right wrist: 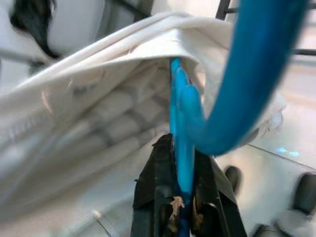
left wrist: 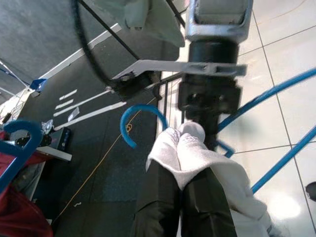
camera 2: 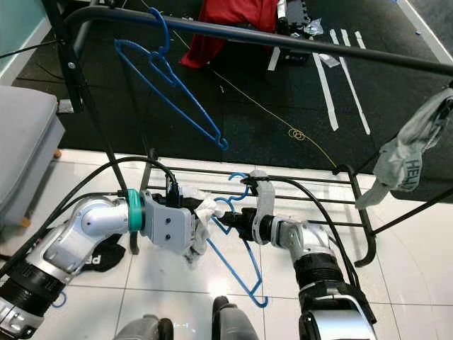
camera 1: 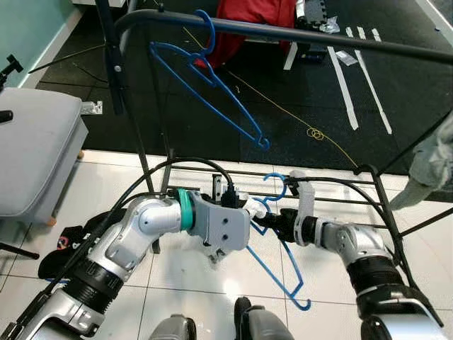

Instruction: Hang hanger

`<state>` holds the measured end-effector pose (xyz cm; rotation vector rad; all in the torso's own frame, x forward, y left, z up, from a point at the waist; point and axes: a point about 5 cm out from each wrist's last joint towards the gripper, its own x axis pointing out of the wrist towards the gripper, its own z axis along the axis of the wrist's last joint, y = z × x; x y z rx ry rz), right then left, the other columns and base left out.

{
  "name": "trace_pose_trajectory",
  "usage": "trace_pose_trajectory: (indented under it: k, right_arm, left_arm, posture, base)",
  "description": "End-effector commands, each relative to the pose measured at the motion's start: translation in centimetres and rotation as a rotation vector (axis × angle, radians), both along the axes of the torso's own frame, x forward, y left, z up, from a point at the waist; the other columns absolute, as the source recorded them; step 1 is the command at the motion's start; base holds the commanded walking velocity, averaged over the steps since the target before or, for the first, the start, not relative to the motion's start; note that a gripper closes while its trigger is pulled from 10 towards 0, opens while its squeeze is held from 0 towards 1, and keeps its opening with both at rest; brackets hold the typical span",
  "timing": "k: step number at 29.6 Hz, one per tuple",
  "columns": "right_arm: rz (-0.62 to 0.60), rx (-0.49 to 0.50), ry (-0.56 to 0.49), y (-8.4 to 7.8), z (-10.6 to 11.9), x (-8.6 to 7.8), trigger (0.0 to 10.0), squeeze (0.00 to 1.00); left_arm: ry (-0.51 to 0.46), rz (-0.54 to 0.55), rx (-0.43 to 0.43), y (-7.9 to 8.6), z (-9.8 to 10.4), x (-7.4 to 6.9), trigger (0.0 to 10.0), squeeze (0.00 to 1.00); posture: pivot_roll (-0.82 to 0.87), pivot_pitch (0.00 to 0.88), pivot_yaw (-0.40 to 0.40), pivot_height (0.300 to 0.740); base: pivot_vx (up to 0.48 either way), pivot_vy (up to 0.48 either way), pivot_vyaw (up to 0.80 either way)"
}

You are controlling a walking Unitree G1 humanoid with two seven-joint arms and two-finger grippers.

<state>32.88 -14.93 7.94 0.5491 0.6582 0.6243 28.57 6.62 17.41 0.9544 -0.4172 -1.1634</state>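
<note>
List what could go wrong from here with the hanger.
1. The right gripper pinches the blue hanger only at its neck, so it may swing or twist loose.
2. The white cloth in the left gripper lies against the neck and may snag it.
3. The rail already carries another hanger to bump.

A hanger [camera 1: 212, 78] hangs on the rack's top rail [camera 1: 318, 35]. Below it, a second hanger [camera 1: 279, 248] sits between the left gripper [camera 1: 249, 207] and right gripper [camera 1: 272, 221], above the floor [camera 1: 177, 290].

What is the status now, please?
Right claw shut on blue hanger. Left claw shut on white cloth. Rail above, one hanger already hung.
</note>
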Motion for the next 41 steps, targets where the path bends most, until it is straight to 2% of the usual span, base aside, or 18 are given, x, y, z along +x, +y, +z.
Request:
trace_pose_trajectory:
  k: [1,2,3,5,7,9,10,11,12,14,16,19,23,28,30,32,38,41]
  right_arm:
    - [-0.122,0.124,0.023,-0.3,0.8,0.7,0.0,0.00]
    - [-0.122,0.124,0.023,-0.3,0.8,0.7,0.0,0.00]
    - [-0.176,0.195,0.037,-0.3,1.3,1.1,0.0,0.00]
    - [-0.176,0.195,0.037,-0.3,1.3,1.1,0.0,0.00]
    - [-0.283,0.314,0.059,-0.7,2.1,1.8,0.0,0.00]
    - [-0.283,0.314,0.059,-0.7,2.1,1.8,0.0,0.00]
    - [-0.340,0.357,0.073,-1.1,2.3,2.0,0.0,0.00]
    - [-0.340,0.357,0.073,-1.1,2.3,2.0,0.0,0.00]
    - [-0.417,0.384,0.077,-1.7,2.4,2.4,0.0,0.00]
    - [-0.417,0.384,0.077,-1.7,2.4,2.4,0.0,0.00]
    - [-0.533,0.445,0.090,-2.5,2.7,2.8,0.0,0.00]
    - [-0.608,0.485,0.082,-3.1,3.3,3.3,0.0,0.00]
    - [-0.636,0.485,0.072,-3.4,3.7,3.5,0.0,0.00]
    - [-0.875,0.473,0.019,-5.2,4.7,4.3,0.0,0.00]
    - [-0.875,0.473,0.019,-5.2,4.7,4.3,0.0,0.00]
    - [-0.989,0.498,0.020,-5.9,5.1,4.6,0.0,0.00]
    - [-1.148,0.575,0.045,-7.3,5.8,5.0,0.0,0.00]
    - [-1.168,0.581,0.048,-7.4,5.9,5.1,0.0,0.00]
  left_arm:
    - [-0.008,-0.062,-0.002,-0.9,0.0,-1.1,10.0,0.00]
    - [-0.008,-0.062,-0.002,-0.9,0.0,-1.1,10.0,0.00]
    - [-0.003,-0.062,0.003,-0.8,-0.1,-1.3,10.0,0.00]
    - [-0.003,-0.062,0.003,-0.8,-0.1,-1.3,10.0,0.00]
    - [0.007,-0.059,0.013,-0.5,-0.4,-1.5,10.0,0.00]
    - [0.007,-0.059,0.013,-0.5,-0.4,-1.5,10.0,0.00]
    - [0.011,-0.057,0.018,-0.3,-0.6,-1.6,10.0,0.00]
    - [0.011,-0.057,0.018,-0.3,-0.6,-1.6,10.0,0.00]
    - [0.014,-0.054,0.022,-0.2,-0.7,-1.7,10.0,0.00]
    - [0.014,-0.054,0.022,-0.2,-0.7,-1.7,10.0,0.00]
    - [0.019,-0.048,0.031,0.1,-0.9,-1.8,10.0,0.00]
    - [0.029,-0.036,0.046,0.6,-1.2,-1.9,10.0,0.00]
    - [0.033,-0.032,0.048,0.7,-1.3,-1.9,10.0,0.00]
    - [0.052,-0.023,0.047,1.0,-1.3,-2.2,10.0,0.00]
    - [0.052,-0.023,0.047,1.0,-1.3,-2.2,10.0,0.00]
    - [0.059,-0.024,0.046,1.0,-1.3,-2.4,10.0,0.00]
    - [0.056,-0.027,0.045,0.8,-1.2,-2.5,10.0,0.00]
    - [0.056,-0.028,0.045,0.8,-1.2,-2.6,10.0,0.00]
  posture:
    - [-0.03,0.139,-0.006,0.740]
    - [-0.03,0.139,-0.006,0.740]
    - [-0.03,0.140,-0.003,0.740]
    - [-0.03,0.140,-0.003,0.740]
    - [-0.03,0.141,-0.004,0.740]
    - [-0.03,0.141,-0.004,0.740]
    - [-0.03,0.144,-0.006,0.740]
    - [-0.03,0.144,-0.006,0.740]
    - [-0.03,0.144,-0.006,0.740]
    - [-0.03,0.144,-0.006,0.740]
    - [-0.02,0.146,-0.006,0.740]
    - [-0.02,0.144,-0.004,0.740]
    - [-0.03,0.145,-0.005,0.740]
    - [-0.02,0.145,-0.013,0.740]
    - [-0.02,0.145,-0.013,0.740]
    - [-0.02,0.141,-0.020,0.740]
    - [-0.02,0.137,-0.025,0.740]
    - [-0.02,0.133,-0.027,0.740]
  base:
    - [0.000,0.000,0.00]
    - [0.000,0.000,0.00]
    - [0.000,0.000,0.00]
    - [0.000,0.000,0.00]
    - [0.000,0.000,0.00]
    - [0.000,0.000,0.00]
    - [0.000,0.000,0.00]
    - [0.000,0.000,0.00]
    - [0.000,0.000,0.00]
    - [0.000,0.000,0.00]
    - [0.000,0.000,0.00]
    - [0.000,0.000,0.00]
    - [0.000,0.000,0.00]
    - [0.000,0.000,0.00]
    - [0.000,0.000,0.00]
    - [0.000,0.000,0.00]
    - [0.000,0.000,0.00]
    - [0.000,0.000,0.00]
